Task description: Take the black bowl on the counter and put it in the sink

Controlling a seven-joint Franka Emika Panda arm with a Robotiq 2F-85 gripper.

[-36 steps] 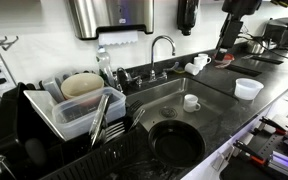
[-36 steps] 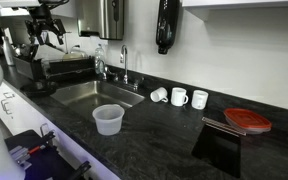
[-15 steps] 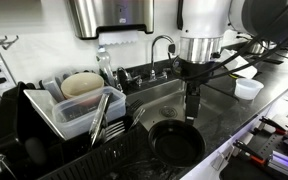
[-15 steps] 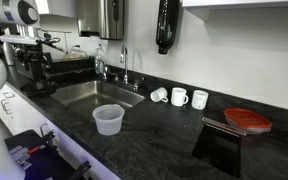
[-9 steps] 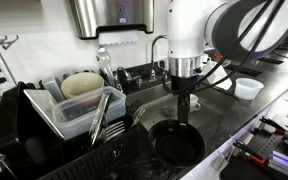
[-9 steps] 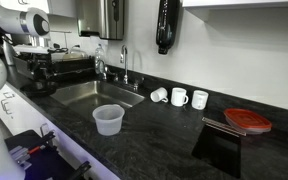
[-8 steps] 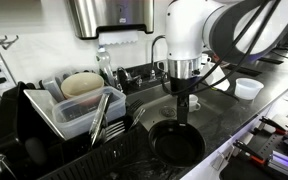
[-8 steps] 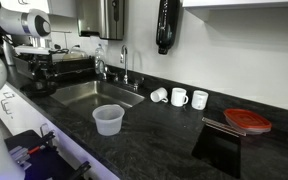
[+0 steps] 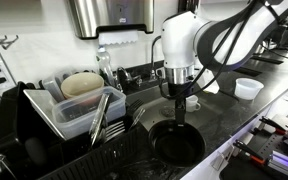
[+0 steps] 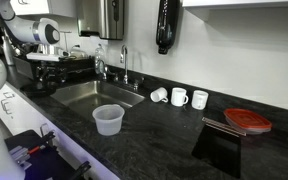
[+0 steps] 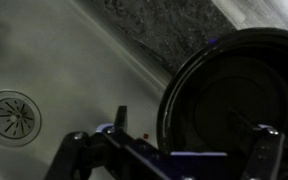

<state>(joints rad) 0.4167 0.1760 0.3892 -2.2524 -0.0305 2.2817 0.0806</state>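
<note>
Long glossy black stone bench [image 9: 234, 110] across the lower frame, brushed steel sink [image 9: 149, 100] at centre. The wide, shallow glossy black bowl [image 9: 174, 150] sits on the bench, bottom centre, just beside the sink. The hand [image 9: 179, 120] hovers over it, spread wide, empty. My call: straddle the sink-side rim, one finger inside, and pinch firmly, because gloss slips.

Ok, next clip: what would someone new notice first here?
The big white arm fills the middle of an exterior view, its open fingers hanging right over the black bowl on the counter beside the sink. In the wrist view, the bowl's glossy rim takes up the right half, the steel drain the lower left.
</note>
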